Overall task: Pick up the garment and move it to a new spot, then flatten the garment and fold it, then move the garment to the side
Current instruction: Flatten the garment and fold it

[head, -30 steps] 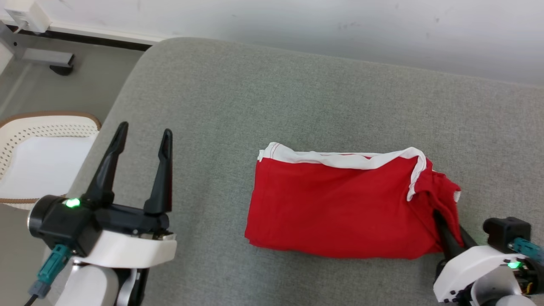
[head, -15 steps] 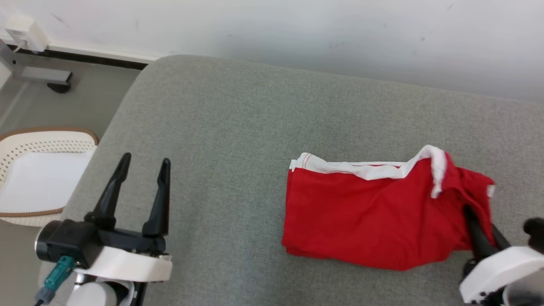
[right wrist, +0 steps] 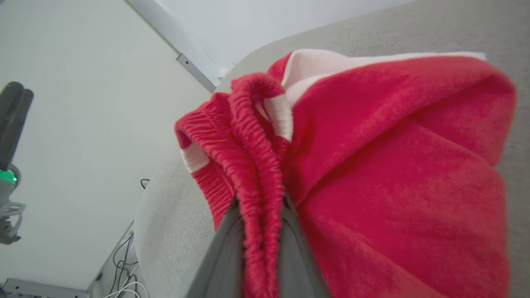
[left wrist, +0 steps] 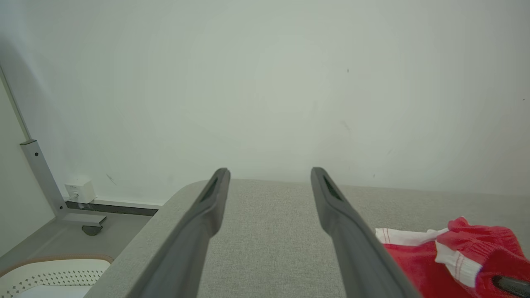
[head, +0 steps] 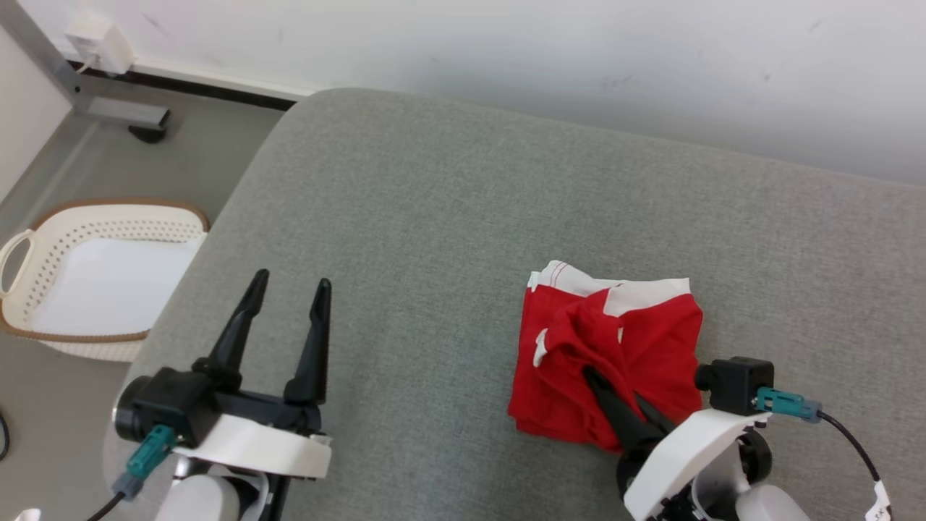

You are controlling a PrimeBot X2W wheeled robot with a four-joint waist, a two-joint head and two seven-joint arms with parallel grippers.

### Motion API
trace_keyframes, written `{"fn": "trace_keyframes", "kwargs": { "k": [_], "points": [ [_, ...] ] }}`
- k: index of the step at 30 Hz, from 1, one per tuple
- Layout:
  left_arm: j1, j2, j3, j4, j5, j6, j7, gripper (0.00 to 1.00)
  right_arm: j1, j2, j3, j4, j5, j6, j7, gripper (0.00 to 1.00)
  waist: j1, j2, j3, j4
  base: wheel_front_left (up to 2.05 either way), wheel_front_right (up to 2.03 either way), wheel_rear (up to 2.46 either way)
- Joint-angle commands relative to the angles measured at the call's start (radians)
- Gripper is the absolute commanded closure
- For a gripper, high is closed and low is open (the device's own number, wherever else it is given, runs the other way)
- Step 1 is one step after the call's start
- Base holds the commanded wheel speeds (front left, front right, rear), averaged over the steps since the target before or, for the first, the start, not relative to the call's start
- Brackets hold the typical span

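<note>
Head view: red garment (head: 636,340) with white trim lies bunched on the grey cushion (head: 434,217), on its right half, well back from the near edge. One side is pulled over the rest, so it is a rough lump, not flat.

Right pincer (head: 611,394): both dark fingers run up into the cloth from the near side. The right wrist view settles the grip, which the head view leaves hidden: the pincer (right wrist: 261,207) is clamped on a ribbed red band of the garment (right wrist: 393,165), a white strip just past the tips, the fold standing up off the cushion (right wrist: 174,231).

Left pincer (head: 292,282): fingers spread wide, nothing between them, over the cushion's left part, well apart from the garment. Its own view shows the pincer (left wrist: 269,171) aimed at the pale wall (left wrist: 265,82), the garment (left wrist: 476,248) low at the right, and a dark tip, probably the right pincer's finger, at the corner.

Floor to the left: white perforated basket (head: 108,224) with a brown rim, beside the cushion. A grey metal leg (head: 108,108) and a small white box (head: 98,32) stand against the wall (head: 506,58). Cables (right wrist: 124,265) show on the floor in the right wrist view.
</note>
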Motion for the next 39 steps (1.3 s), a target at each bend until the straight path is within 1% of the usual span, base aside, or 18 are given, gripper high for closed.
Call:
{"fn": "trace_keyframes", "kwargs": {
  "k": [1, 6, 10, 11, 12, 14, 18, 21, 24, 26, 28, 32, 35, 39],
  "points": [
    [-0.014, -0.007, -0.004, 0.008, 0.015, -0.006, -0.001, 0.0, -0.032, -0.003, 0.017, 0.029, 0.028, -0.003, -0.037, 1.0, 0.0, 0.0, 0.016, 0.017, 0.0, 0.0, 0.0],
    [-0.031, -0.028, -0.001, 0.03, 0.027, -0.029, -0.001, 0.0, -0.129, -0.003, 0.09, 0.182, 0.059, -0.003, -0.185, 1.0, 0.0, 0.0, 0.039, 0.023, 0.0, 0.0, 0.0],
    [-0.043, -0.039, -0.005, 0.041, 0.03, -0.045, -0.001, 0.0, -0.198, -0.003, 0.147, 0.282, 0.092, -0.003, -0.262, 1.0, 0.0, 0.0, 0.053, 0.021, 0.0, 0.0, 0.0],
    [-0.043, -0.039, -0.005, 0.041, 0.03, -0.045, -0.001, 0.0, -0.198, -0.003, 0.147, 0.282, 0.092, -0.003, -0.262, 1.0, 0.0, 0.0, 0.053, 0.021, 0.0, 0.0, 0.0],
    [-0.046, -0.042, -0.006, 0.043, 0.032, -0.047, -0.001, 0.0, -0.208, -0.003, 0.168, 0.298, 0.111, -0.003, -0.279, 0.76, 0.0, 0.0, 0.057, 0.02, 0.0, 0.0, 0.0],
    [-0.051, -0.048, -0.002, 0.046, 0.037, -0.052, -0.001, 0.0, -0.237, -0.001, 0.215, 0.317, 0.134, -0.002, -0.312, 0.0, 0.0, 0.0, 0.061, 0.014, 0.0, 0.0, 0.0],
    [-0.052, -0.057, 0.011, 0.048, 0.041, -0.058, -0.001, 0.0, -0.289, -0.002, 0.309, 0.332, 0.168, -0.001, -0.379, 0.0, 0.0, 0.0, 0.068, 0.0, 0.0, 0.0, 0.0],
    [-0.049, -0.06, 0.022, 0.046, 0.048, -0.064, -0.001, 0.0, -0.322, -0.002, 0.36, 0.335, 0.145, -0.001, -0.431, 0.0, 0.0, 0.0, 0.068, -0.01, 0.0, 0.0, 0.0],
    [-0.043, -0.063, 0.033, 0.042, 0.053, -0.066, -0.001, 0.0, -0.348, -0.003, 0.387, 0.319, 0.088, -0.001, -0.472, 0.0, 0.0, 0.0, 0.067, -0.024, 0.0, 0.0, 0.0],
    [-0.037, -0.065, 0.043, 0.038, 0.058, -0.066, -0.001, 0.0, -0.369, -0.004, 0.365, 0.313, -0.001, -0.001, -0.493, 0.0, 0.0, 0.0, 0.065, -0.036, 0.0, 0.0, 0.0],
    [-0.03, -0.064, 0.057, 0.035, 0.063, -0.067, -0.001, 0.0, -0.372, -0.005, 0.302, 0.303, -0.104, -0.001, -0.5, 0.0, 0.0, 0.0, 0.063, -0.05, 0.0, 0.0, 0.0],
    [-0.012, -0.063, 0.086, 0.03, 0.076, -0.061, -0.001, 0.0, -0.308, -0.023, 0.094, 0.231, -0.3, -0.002, -0.505, 0.0, 0.0, 0.0, 0.054, -0.08, 0.0, 0.0, 0.0],
    [-0.001, -0.059, 0.107, 0.026, 0.086, -0.057, -0.001, 0.0, -0.232, -0.04, -0.065, 0.141, -0.401, -0.002, -0.505, 0.0, 0.0, 0.0, 0.046, -0.104, 0.0, 0.0, 0.0],
    [0.018, -0.051, 0.134, 0.022, 0.093, -0.047, -0.001, 0.0, -0.091, -0.04, -0.249, -0.003, -0.493, -0.002, -0.449, 0.0, 0.0, 0.0, 0.032, -0.136, 0.0, 0.0, 0.0]
  ]
}}
